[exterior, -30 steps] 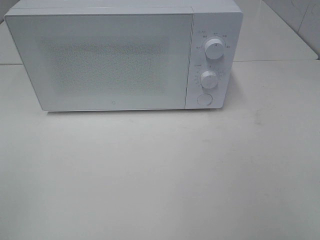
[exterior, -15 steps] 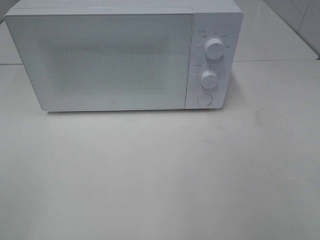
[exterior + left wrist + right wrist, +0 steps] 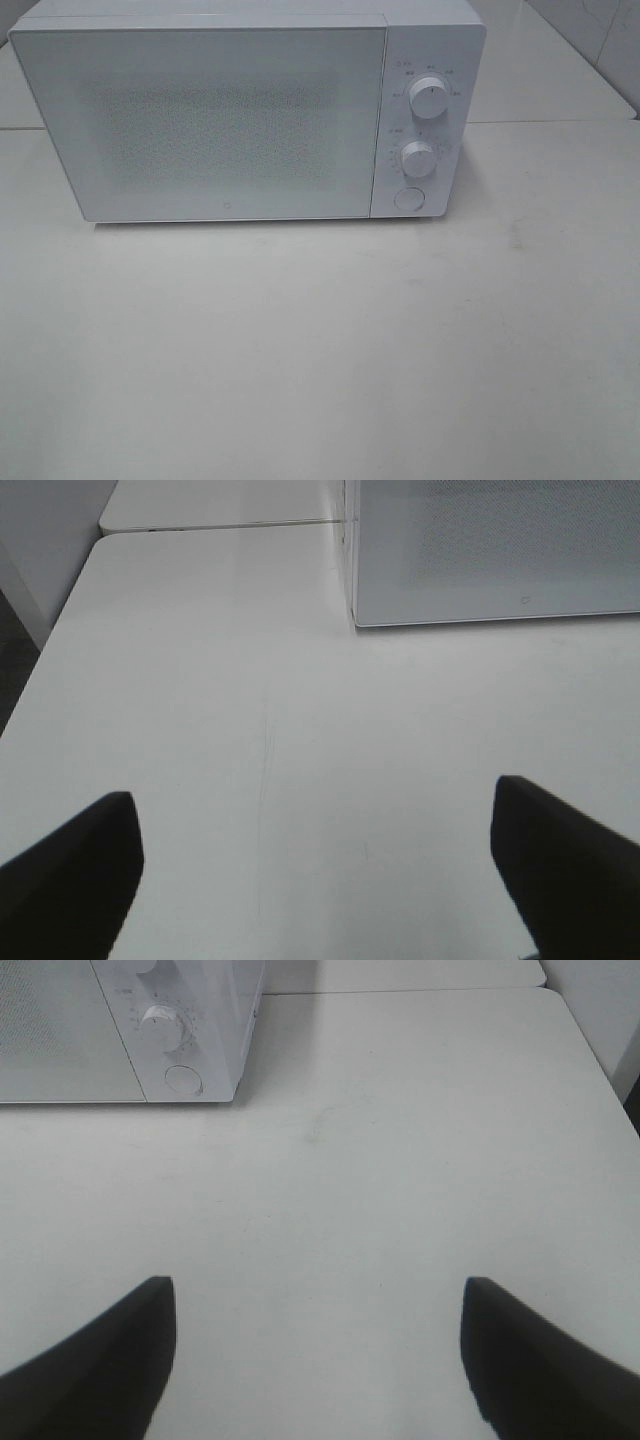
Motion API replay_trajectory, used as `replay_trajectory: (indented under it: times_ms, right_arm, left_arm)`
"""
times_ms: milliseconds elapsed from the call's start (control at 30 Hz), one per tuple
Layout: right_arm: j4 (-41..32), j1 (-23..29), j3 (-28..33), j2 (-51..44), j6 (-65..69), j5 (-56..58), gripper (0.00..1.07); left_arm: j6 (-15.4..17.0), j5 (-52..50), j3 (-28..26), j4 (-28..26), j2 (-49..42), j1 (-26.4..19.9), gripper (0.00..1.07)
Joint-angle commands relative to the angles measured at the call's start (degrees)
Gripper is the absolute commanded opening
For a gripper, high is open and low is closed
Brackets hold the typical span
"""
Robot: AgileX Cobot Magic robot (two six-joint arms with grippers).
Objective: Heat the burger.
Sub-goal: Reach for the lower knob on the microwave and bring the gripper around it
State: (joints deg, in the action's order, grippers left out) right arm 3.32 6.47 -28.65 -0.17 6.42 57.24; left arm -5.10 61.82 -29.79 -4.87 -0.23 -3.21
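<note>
One broad white table [image 3: 320, 350] fills every view, and nothing lies on its near half. At its far side stands a white microwave [image 3: 250, 115] with its door [image 3: 200, 130] shut. The speckled window gives no look inside.

The burger shows in none of the three views. It may sit behind that door or beyond the frames; I cannot tell which, so I cannot give its direction from either gripper.

The control panel at the right end of the microwave carries an upper knob [image 3: 428, 99], a lower knob [image 3: 418, 159] and a round button [image 3: 407, 198] below them. That button is probably the door release, and the next move turns on it.

The right gripper [image 3: 317, 1290] looks at the panel from the near right, with the button far and to the left. The left gripper [image 3: 312, 800] faces the door's left near corner. The right arm therefore looks better placed. Both grippers are spread wide and hold nothing. Only their dark fingertips show; the high camera shows neither arm.
</note>
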Motion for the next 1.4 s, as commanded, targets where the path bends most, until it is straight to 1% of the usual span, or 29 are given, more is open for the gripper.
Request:
replay_trajectory:
  times_ms: [33, 500, 567, 600, 633, 667, 700, 733, 767, 800, 833, 867, 1033, 1233, 1300, 1367, 1400]
  right_arm:
    - [0.5, -0.3, -0.1, -1.7, 0.5, -0.1, 0.76]
    - [0.5, -0.3, -0.1, -1.7, 0.5, -0.1, 0.76]
    - [0.5, -0.3, -0.1, -1.7, 0.5, -0.1, 0.76]
    - [0.5, -0.3, -0.1, -1.7, 0.7, -0.1, 0.76]
    - [0.5, -0.3, -0.1, -1.7, 0.7, -0.1, 0.76]
    - [0.5, -0.3, -0.1, -1.7, 0.7, -0.1, 0.76]
    - [0.5, -0.3, -0.1, -1.7, 0.7, -0.1, 0.76]
    - [0.5, -0.3, -0.1, -1.7, 0.7, -0.1, 0.76]
    - [0.5, -0.3, -0.1, -1.7, 0.7, -0.1, 0.76]
    - [0.5, -0.3, -0.1, -1.7, 0.7, -0.1, 0.76]
    - [0.5, -0.3, -0.1, -1.7, 0.7, -0.1, 0.76]
    - [0.5, -0.3, -0.1, -1.7, 0.9, -0.1, 0.76]
    - [0.5, -0.3, -0.9, -1.0, 1.0, -1.4, 0.76]
    - [0.5, -0.3, -1.4, 3.2, 1.0, -7.5, 0.76]
    - [0.6, -0.3, 0.1, 6.4, 1.2, -13.9, 0.76]
    - [0.6, -0.3, 0.7, 7.1, 1.2, -15.6, 0.76]
    - [0.6, -0.3, 2.3, 8.5, 1.2, -19.2, 0.76]
  left_arm:
    - [0.1, -0.7, 0.1, -0.2, 0.5, -0.1, 0.86]
    - [0.1, -0.7, 0.1, -0.1, 1.3, -0.1, 0.86]
    - [0.7, -0.7, 0.1, 0.5, 1.3, -0.1, 0.86]
    - [2.2, -0.7, 0.2, 1.3, 1.3, -0.1, 0.87]
    - [3.0, -0.7, 0.2, 1.9, 1.3, -0.1, 0.88]
    - [3.0, -0.7, 0.2, 1.9, 1.3, -0.1, 0.88]
    - [4.1, -0.7, 0.2, 2.8, 1.5, -0.1, 0.92]
    - [4.1, -0.7, 0.2, 2.8, 1.5, -0.1, 0.92]
    - [5.1, -0.7, 0.2, 3.3, 1.7, -0.1, 0.93]
    - [7.3, -0.7, 0.2, 4.2, 1.9, -0.1, 0.93]
    - [7.3, -0.7, 0.2, 4.2, 1.9, -0.1, 0.93]
    - [8.8, -0.7, 0.2, 4.2, 1.9, -0.1, 0.93]
    - [8.7, -0.7, 0.2, 4.2, 1.9, -0.1, 0.93]
    - [8.7, -0.7, 0.2, 4.2, 1.9, -0.1, 0.93]
    - [8.7, -0.7, 0.2, 4.2, 1.9, -0.1, 0.93]
    - [8.7, -0.7, 0.2, 4.2, 1.9, -0.1, 0.93]
    - [8.7, -0.7, 0.2, 4.2, 1.9, -0.1, 0.93]
